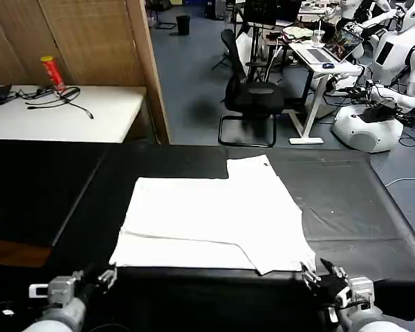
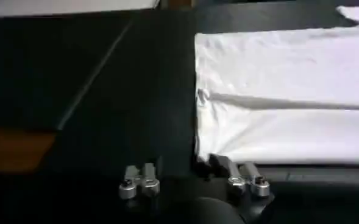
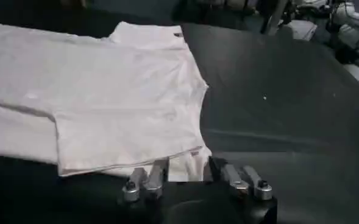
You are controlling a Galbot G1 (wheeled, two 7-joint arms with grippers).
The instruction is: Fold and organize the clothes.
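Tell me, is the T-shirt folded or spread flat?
Partly folded: the T-shirt shows doubled layers, stacked edges at its near corner and a crease line.

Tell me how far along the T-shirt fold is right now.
Partly done: the white T-shirt lies flat on the black table with a layer already folded over and one sleeve sticking out at the far edge. In hand: the left gripper and right gripper are open at the near hem corners, nothing gripped yet. Left: further folds into a compact stack.
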